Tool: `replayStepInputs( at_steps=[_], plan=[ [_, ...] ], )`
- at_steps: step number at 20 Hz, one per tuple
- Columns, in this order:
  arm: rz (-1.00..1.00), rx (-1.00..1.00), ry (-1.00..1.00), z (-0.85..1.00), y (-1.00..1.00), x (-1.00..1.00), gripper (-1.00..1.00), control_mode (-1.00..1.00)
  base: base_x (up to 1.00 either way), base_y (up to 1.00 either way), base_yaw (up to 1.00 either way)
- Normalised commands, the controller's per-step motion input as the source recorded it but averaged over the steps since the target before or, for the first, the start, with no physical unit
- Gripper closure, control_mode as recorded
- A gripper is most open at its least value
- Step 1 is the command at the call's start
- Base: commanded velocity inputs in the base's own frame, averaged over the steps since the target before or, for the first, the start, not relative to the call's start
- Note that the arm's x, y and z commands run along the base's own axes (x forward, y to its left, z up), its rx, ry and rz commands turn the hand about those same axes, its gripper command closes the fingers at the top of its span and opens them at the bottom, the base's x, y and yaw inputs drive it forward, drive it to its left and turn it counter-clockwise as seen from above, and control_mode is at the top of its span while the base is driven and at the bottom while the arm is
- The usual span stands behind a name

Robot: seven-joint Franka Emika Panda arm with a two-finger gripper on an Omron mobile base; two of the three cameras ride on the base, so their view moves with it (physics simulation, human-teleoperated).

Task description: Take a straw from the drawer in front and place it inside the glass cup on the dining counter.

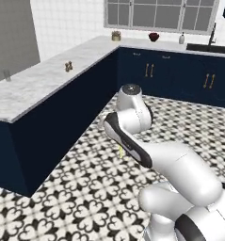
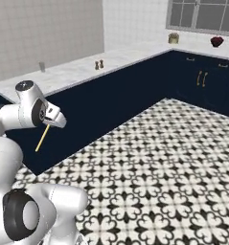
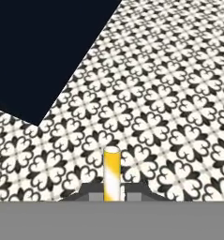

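My gripper [image 2: 50, 123] is shut on the straw [image 2: 42, 138], a thin pale-yellow stick that hangs down and to the left over the patterned floor. In the hand view the straw [image 3: 112, 172] stands between the two dark fingertips of the gripper [image 3: 112, 193]. A short piece of the straw [image 1: 121, 151] peeks out below my forearm. The glass cup [image 1: 7, 75] stands upright on the dining counter [image 1: 43, 84], far to the left of the gripper. From the right, the cup [image 2: 41, 66] sits on the dining counter [image 2: 77, 72], above and behind the hand. The drawer is out of view.
Small brown shakers [image 1: 68, 67] stand further along the counter. Its navy base [image 2: 101, 105] walls off the left side. Navy cabinets with brass handles [image 1: 149, 70] line the back under a window, with a pot [image 1: 116, 36] and a red bowl [image 1: 154, 36]. Open tiled floor [image 2: 159, 167] lies to the right.
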Motion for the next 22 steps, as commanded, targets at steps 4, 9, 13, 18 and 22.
replayStepInputs(
  at_steps=[4, 9, 13, 18, 22],
  plan=[
    [0.0, 0.0, 0.0, 0.0, 0.0, 0.0, 1.0, 1.0, 0.71, 1.0, -0.01],
    [0.0, 0.0, 0.0, 0.0, 0.0, 0.0, 1.0, 1.0, 0.57, 1.0, -0.05],
    [0.0, 0.0, 0.0, 0.0, 0.0, 0.0, 1.0, 1.0, 0.65, 1.0, -0.06],
    [0.0, 0.0, 0.0, 0.0, 0.0, 0.0, 1.0, 1.0, 0.54, 1.0, -0.06],
    [0.0, 0.0, 0.0, 0.0, 0.0, 0.0, 1.0, 1.0, 0.19, 1.0, -0.16]
  ],
)
